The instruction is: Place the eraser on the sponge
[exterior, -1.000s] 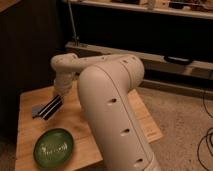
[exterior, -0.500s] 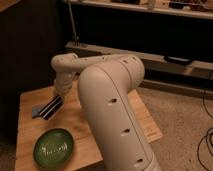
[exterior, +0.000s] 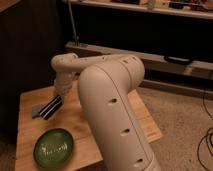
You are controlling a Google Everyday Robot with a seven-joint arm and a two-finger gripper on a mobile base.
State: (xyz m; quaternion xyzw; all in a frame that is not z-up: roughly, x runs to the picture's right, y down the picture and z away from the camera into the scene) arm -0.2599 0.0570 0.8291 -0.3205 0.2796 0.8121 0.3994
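The eraser (exterior: pixel 51 107), a black block with white lengthwise stripes, is held slanted in my gripper above the back left of the wooden table (exterior: pixel 75 120). Its left end hides part of the sponge (exterior: pixel 37 111), a small blue-grey pad of which only a corner shows. My gripper (exterior: pixel 59 97) comes down from the white arm (exterior: pixel 107 100) and sits right at the eraser's upper right end. The bulky arm hides much of the table's right side.
A round green plate (exterior: pixel 52 148) sits near the table's front left corner. Dark shelving (exterior: pixel 145 30) stands behind the table. Carpeted floor (exterior: pixel 185 125) and some cables (exterior: pixel 206 145) are to the right.
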